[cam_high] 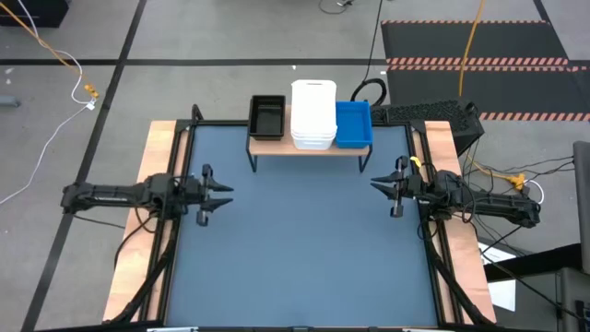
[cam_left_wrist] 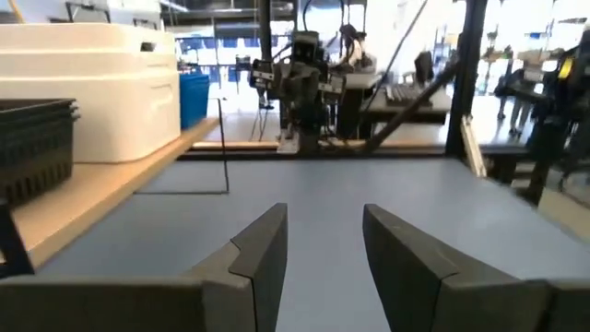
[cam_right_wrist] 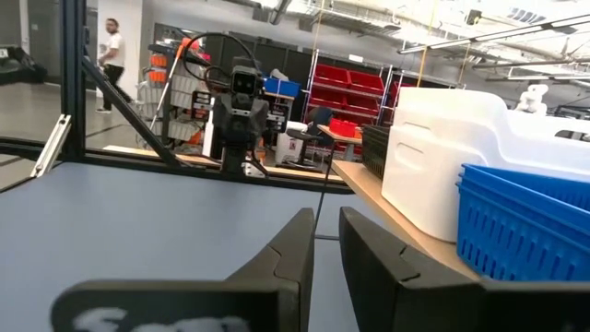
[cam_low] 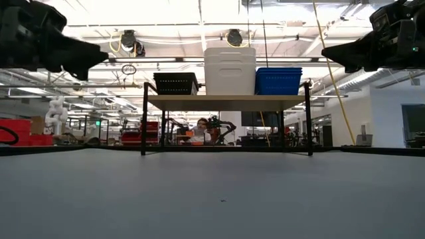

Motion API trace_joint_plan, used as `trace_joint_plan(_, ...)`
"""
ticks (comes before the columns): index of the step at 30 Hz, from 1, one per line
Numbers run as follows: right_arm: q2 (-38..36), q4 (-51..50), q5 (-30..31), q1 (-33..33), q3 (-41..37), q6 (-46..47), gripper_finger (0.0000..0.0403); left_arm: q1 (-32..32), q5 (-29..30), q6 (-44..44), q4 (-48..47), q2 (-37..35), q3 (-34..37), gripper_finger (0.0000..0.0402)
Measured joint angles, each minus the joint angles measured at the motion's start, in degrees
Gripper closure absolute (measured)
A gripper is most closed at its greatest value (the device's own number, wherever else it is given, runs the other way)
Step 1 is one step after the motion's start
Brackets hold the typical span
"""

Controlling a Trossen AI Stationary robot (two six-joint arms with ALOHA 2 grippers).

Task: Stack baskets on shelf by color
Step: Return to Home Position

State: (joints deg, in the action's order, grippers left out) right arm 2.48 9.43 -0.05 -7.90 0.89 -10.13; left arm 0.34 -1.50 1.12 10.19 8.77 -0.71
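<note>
Jaws parted and empty, the left gripper (cam_high: 218,194) and right gripper (cam_high: 383,187) flank the mat (cam_high: 304,258) at mid-frame. Black baskets (cam_high: 266,117), white baskets (cam_high: 313,113) and blue baskets (cam_high: 353,124) sit on the shelf (cam_high: 277,146), which lies crosswise at upper centre, about equally near both arms.

How many black baskets (cam_high: 266,117) sit nested cannot be told.
</note>
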Motion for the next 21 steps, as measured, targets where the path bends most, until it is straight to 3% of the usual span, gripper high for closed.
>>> trace_joint_plan(3, 0.0, 0.0, 0.0, 0.0, 0.0, 0.0, 0.0355, 0.34, 2.2, 2.86, -9.22, -5.2, -0.03, 0.0256)
trace_joint_plan(8, 0.02, 0.07, -0.04, 0.0, 0.0, 0.0, 0.0355, 2.06, 3.0, 3.57, -10.66, -8.15, -0.55, 0.0256)
trace_joint_plan(21, 0.04, 0.11, 0.0, 0.0, -0.02, 0.0, 0.0355, 2.75, 3.35, 4.58, -10.19, -2.04, -0.46, 0.0256)
